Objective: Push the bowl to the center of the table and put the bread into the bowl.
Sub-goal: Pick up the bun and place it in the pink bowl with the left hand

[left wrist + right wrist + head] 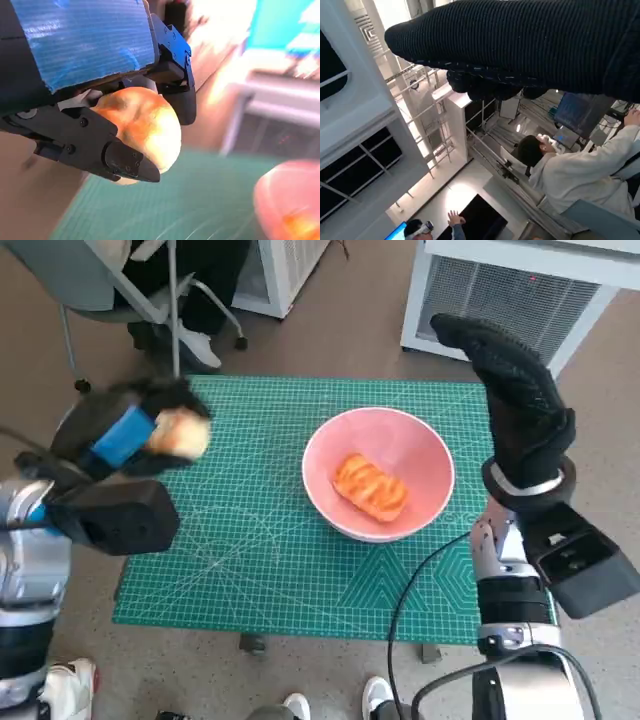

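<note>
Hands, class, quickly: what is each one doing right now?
Left hand: holds a round bread roll above the table's left side.
Right hand: raised, holds nothing, fingers extended.

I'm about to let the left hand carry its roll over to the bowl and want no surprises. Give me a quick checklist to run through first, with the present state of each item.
1. Round pale-brown bread roll gripped in the left hand: ok.
2. Pink round bowl near the middle of the green cutting mat: ok.
3. Room in the bowl beside the glazed orange pastry: ok.
4. Right hand raised beside the bowl, not over it: ok.
5. Roll lifted clear of the mat: ok.
6. Firmness of the grip: cannot tell.
</note>
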